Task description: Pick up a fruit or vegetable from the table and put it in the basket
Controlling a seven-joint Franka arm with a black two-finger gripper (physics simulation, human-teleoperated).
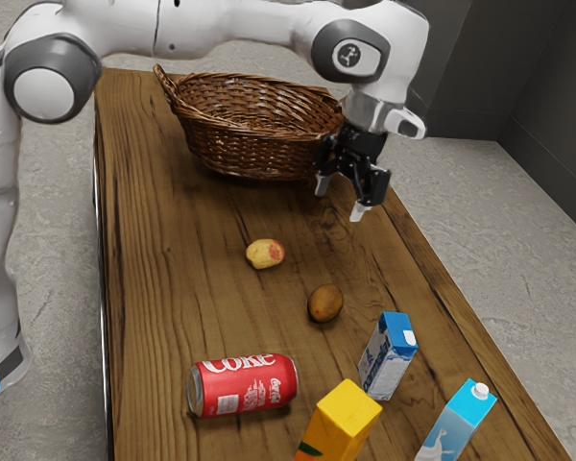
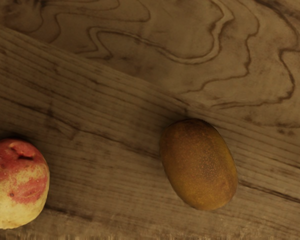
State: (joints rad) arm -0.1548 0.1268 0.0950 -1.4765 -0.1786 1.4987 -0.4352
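Note:
My gripper (image 1: pixel 340 200) hangs open above the table, near the basket's right end in the exterior view, with nothing between its fingertips. The wicker basket (image 1: pixel 259 154) stands at the table's far end. A yellow and red fruit (image 1: pixel 265 254) lies on the wood, and a brown kiwi (image 1: pixel 325 303) rests a little nearer the cartons. Both lie apart from the gripper. In the wrist view the kiwi (image 2: pixel 199 164) and the red-yellow fruit (image 2: pixel 16 184) lie separately on the tabletop.
A red Coke can (image 1: pixel 242 385) lies on its side. Close by stand a blue and white carton (image 1: pixel 387 357), a yellow carton (image 1: pixel 340 423) and a light blue carton (image 1: pixel 458 423). The wooden table (image 1: pixel 154 250) has its long edge beyond the gripper.

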